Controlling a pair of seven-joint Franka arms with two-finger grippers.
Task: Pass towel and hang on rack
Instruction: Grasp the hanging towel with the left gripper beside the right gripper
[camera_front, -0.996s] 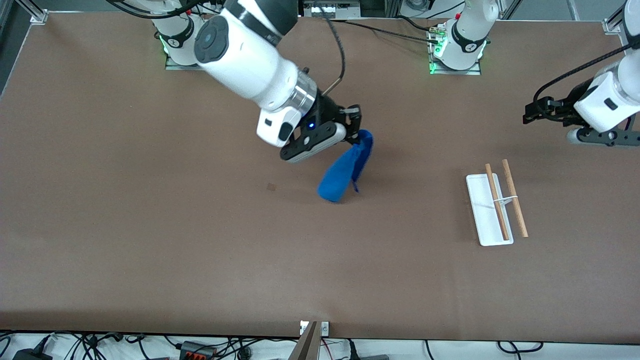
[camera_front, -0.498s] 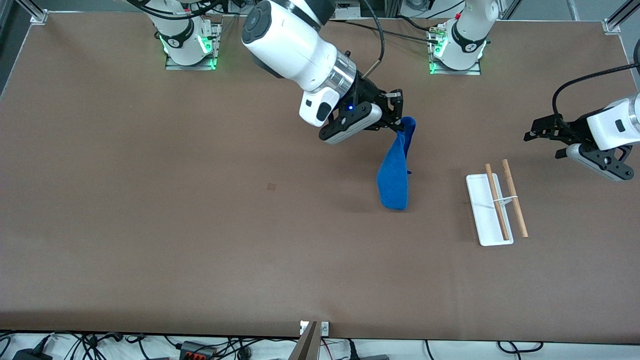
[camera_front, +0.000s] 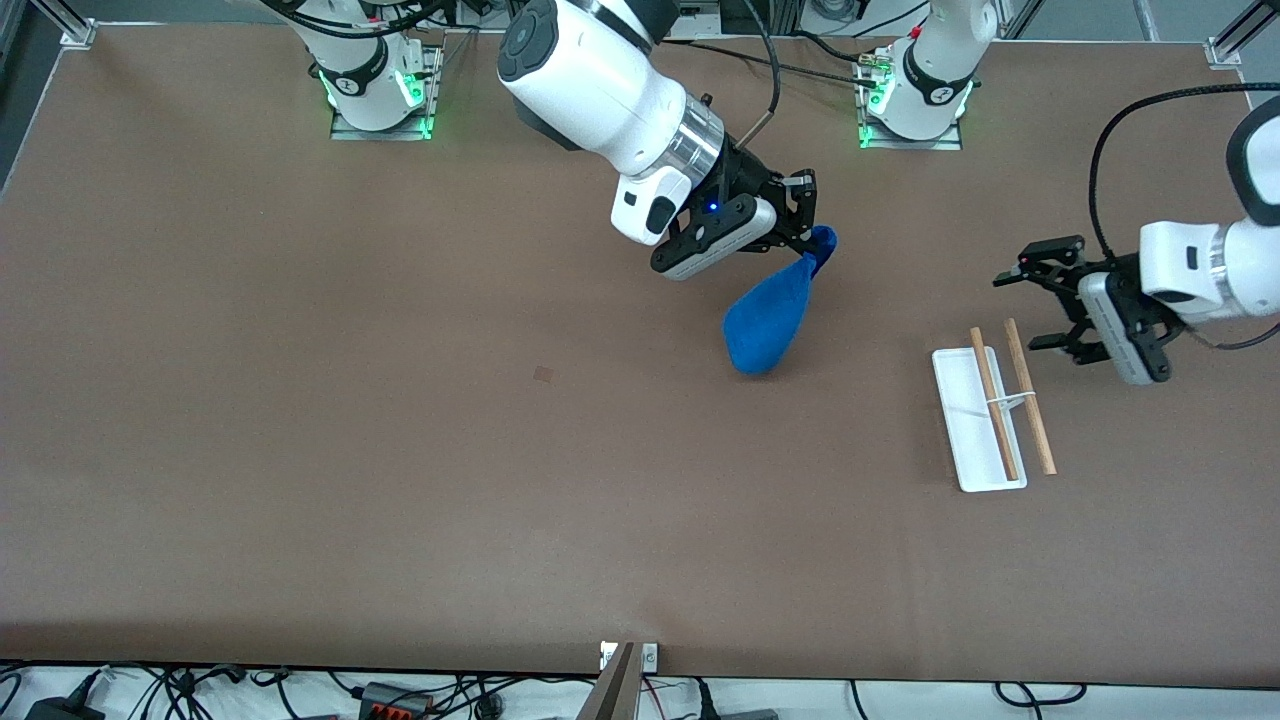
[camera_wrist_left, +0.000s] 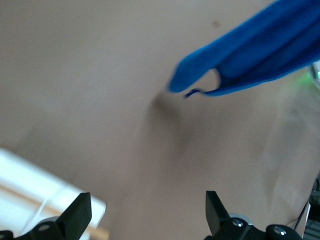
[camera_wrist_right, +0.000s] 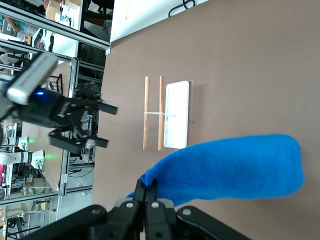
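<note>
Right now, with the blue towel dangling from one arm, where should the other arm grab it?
Probably the upper part of the towel, just below where the right gripper pinches its corner. The cloth hangs bunched and narrow there, so open jaws can close across it. The left gripper, open over the table by the rack, should come sideways from its own end.

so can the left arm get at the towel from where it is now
Probably yes. The left gripper has its jaws open, pointing toward the towel, which hangs in the air from the shut right gripper. Only bare table lies between them; the rack sits low and off that line.
</note>
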